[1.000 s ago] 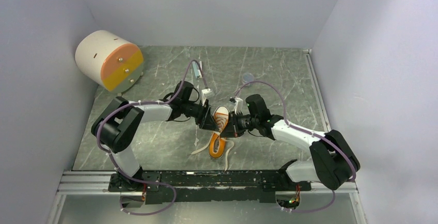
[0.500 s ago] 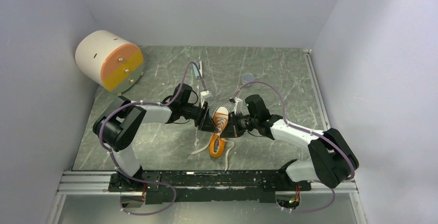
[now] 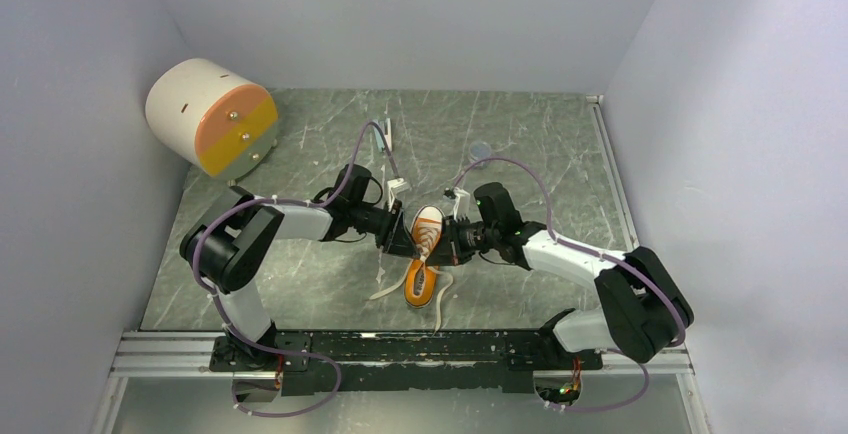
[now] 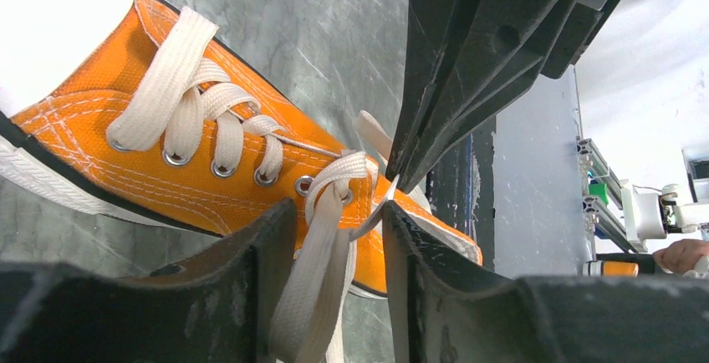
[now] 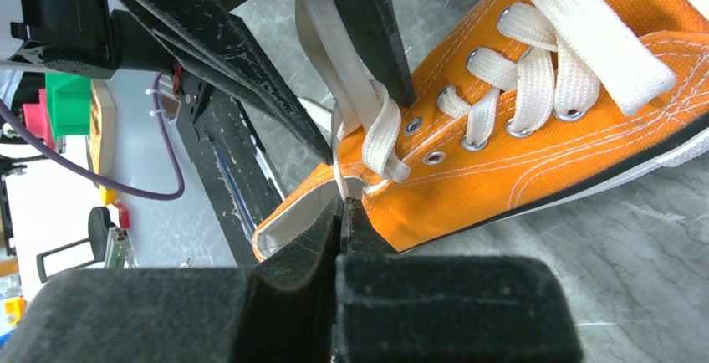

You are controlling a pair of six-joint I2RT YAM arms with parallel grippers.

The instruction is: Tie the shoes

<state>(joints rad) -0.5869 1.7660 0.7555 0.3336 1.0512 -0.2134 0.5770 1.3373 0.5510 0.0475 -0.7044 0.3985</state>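
Observation:
The small orange sneaker point(image 3: 424, 259) lies mid-table, white toe cap pointing away from the arm bases, and its loose lace ends point(image 3: 385, 292) trail on the table by the heel. My left gripper point(image 3: 404, 242) is at the shoe's left side. In the left wrist view it point(image 4: 339, 242) is open, with a white lace point(image 4: 313, 296) running loose between the fingers just below the top eyelets of the shoe point(image 4: 100, 129). My right gripper point(image 3: 446, 241) is at the shoe's right side. In the right wrist view it point(image 5: 343, 208) is shut on a thin white lace strand at the collar of the shoe point(image 5: 518, 162).
A white and orange cylinder point(image 3: 212, 116) stands at the back left. A small tool point(image 3: 381, 136) and a grey disc point(image 3: 480, 151) lie behind the shoe. Walls close in on three sides, and a metal rail point(image 3: 400, 349) runs along the front.
The left arm has shifted slightly, its gripper edging toward the front. The right gripper stays at the shoe's right side. The shoe has not moved.

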